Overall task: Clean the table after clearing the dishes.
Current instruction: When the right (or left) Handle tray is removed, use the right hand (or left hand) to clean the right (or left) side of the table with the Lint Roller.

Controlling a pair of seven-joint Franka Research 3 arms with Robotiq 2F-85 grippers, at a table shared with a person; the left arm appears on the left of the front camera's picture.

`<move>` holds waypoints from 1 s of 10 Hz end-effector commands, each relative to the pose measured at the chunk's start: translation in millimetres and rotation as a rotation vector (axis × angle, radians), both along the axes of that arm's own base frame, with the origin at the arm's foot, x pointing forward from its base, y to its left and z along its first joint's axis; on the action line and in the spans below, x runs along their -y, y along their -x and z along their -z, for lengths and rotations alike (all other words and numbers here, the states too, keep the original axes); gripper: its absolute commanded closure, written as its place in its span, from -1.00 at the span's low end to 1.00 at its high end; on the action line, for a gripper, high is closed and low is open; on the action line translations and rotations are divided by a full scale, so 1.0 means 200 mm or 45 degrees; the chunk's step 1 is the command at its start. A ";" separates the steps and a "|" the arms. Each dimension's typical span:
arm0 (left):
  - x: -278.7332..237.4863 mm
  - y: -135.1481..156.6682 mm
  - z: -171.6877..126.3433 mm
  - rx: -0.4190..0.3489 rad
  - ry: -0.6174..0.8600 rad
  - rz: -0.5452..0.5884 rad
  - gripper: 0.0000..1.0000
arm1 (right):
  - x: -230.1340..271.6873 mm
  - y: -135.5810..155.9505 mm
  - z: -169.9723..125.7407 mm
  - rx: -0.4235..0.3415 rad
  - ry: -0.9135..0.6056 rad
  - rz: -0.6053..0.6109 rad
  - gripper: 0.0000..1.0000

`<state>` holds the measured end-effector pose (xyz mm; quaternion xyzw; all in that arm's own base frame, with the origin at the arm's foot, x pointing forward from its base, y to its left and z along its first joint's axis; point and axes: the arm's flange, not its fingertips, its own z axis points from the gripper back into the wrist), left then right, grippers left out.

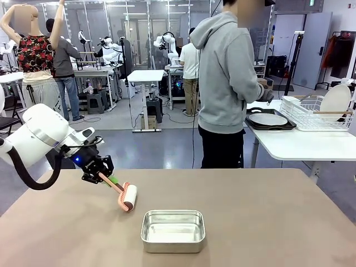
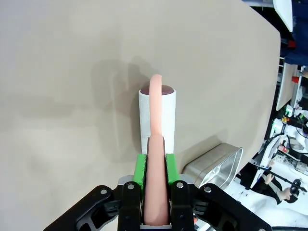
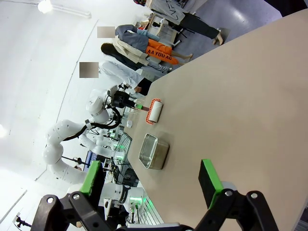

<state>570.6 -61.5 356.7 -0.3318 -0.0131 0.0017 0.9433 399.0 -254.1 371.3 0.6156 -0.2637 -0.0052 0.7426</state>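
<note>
Dishes cleared; cleaning step. My left tool (image 1: 100, 173) clamps salmon-pink-handled white lint roller (image 1: 129, 197), roll on matte taupe table (image 1: 267, 222) near left edge. Right tool (image 3: 154, 185) wide, empty. Next: roll across, skirting small steel rectangular pan (image 1: 173, 230).

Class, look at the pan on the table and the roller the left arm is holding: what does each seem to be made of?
Pan: probably steel or aluminium, with a dull silver sheen and rolled rim. Roller: its handle looks like smooth matte pink plastic; the white drum is likely paper or sticky sheet, hard to confirm. Table: matte brownish top, perhaps laminate.
</note>
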 end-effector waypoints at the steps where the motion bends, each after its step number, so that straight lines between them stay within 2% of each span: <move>1: -0.11 0.01 0.09 -0.007 0.036 0.027 0.59 | -0.01 0.01 -0.02 0.002 0.006 -0.006 -1.00; 4: -0.36 0.04 0.17 0.042 0.094 0.024 0.59 | -0.01 0.01 -0.02 0.002 0.006 -0.006 -1.00; 6: -0.55 0.06 0.19 0.083 0.044 0.052 0.59 | -0.01 0.01 -0.02 0.002 0.006 -0.006 -1.00; 10: -0.88 0.10 0.19 0.055 -0.066 -0.027 0.59 | -0.01 0.01 -0.02 0.002 0.006 -0.006 -1.00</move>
